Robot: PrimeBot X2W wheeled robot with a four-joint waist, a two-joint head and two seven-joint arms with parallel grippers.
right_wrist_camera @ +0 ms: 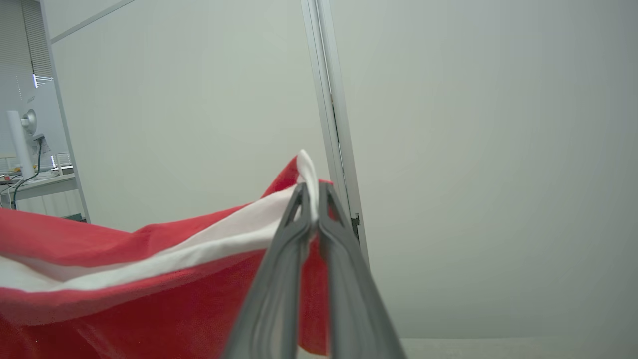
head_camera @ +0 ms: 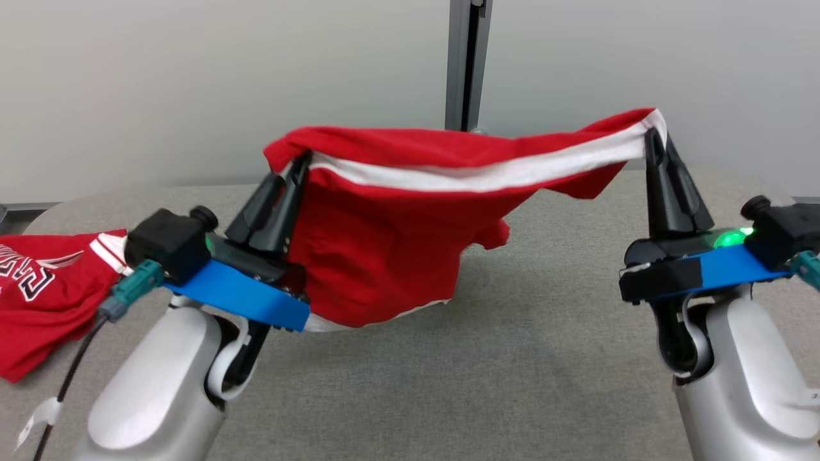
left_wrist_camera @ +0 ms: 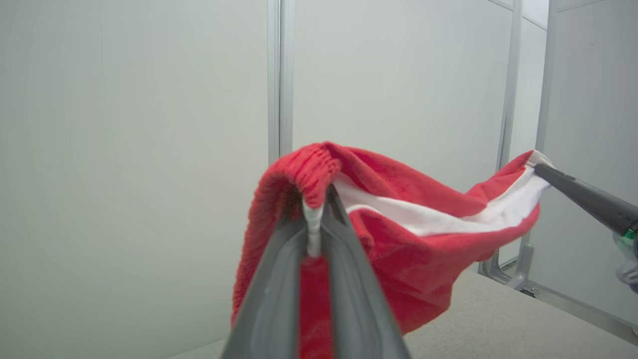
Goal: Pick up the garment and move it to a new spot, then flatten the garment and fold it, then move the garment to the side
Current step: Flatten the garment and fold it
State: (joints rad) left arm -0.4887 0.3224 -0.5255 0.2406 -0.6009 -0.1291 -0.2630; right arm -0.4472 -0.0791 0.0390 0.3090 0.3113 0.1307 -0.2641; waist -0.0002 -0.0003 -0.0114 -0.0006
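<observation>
So the left gripper and right gripper both have fingers clamped on the red garment, holding it stretched above the tabletop. Another jersey lies far left.

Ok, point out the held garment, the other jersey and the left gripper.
held garment (head_camera: 378, 256): head view, red panel under the white stripe.
other jersey (head_camera: 45, 320): head view, red cloth below the lettering.
left gripper (head_camera: 300, 168): head view, between its fingertips.
</observation>
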